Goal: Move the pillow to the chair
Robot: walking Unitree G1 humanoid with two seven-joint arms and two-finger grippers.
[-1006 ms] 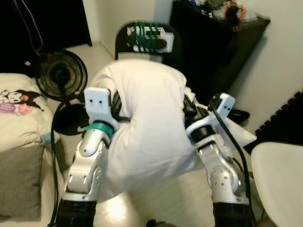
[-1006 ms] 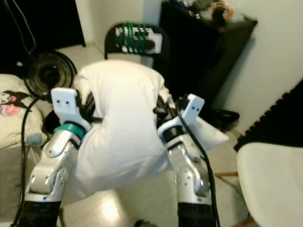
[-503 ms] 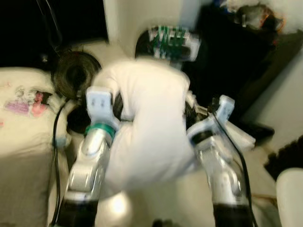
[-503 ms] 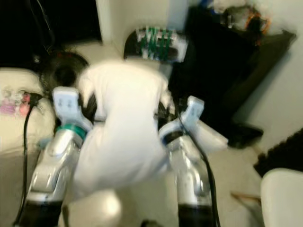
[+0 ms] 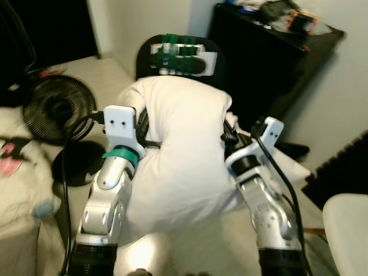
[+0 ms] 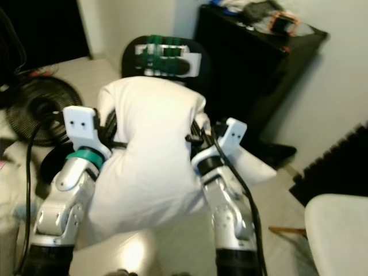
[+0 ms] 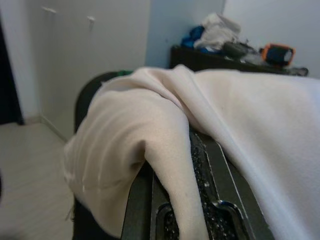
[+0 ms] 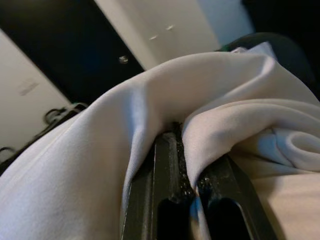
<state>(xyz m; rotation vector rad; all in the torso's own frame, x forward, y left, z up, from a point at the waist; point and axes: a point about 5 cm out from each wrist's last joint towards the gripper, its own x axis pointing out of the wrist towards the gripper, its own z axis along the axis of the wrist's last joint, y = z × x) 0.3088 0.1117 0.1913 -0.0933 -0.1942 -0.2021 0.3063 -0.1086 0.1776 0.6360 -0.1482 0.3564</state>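
Left eye view shows one white pillow (image 5: 181, 155) carried chest-high between two silver arms, hanging over the floor and just short of one dark chair (image 5: 178, 54) straight ahead. In the wrist views each gripper bites a fold of the cover: the left gripper (image 7: 172, 200) is clamped on cloth that drapes over its fingers, and the right gripper (image 8: 187, 165) pinches a ridge of fabric between its black fingers. The hold is on the cover alone, not the filling, so I judge the likeliest trouble is cloth sliding out of one pinch; the pillow would then swing down on the other arm and drag on the floor. Its bulk also hides the chair seat from the head camera, so a release could land on the backrest or its green-and-white object (image 5: 183, 56) and slide off. One standing fan (image 5: 57, 109) sits to the left, one black cabinet (image 5: 270, 63) behind the chair, and one pale rounded seat (image 5: 348, 230) at far right.
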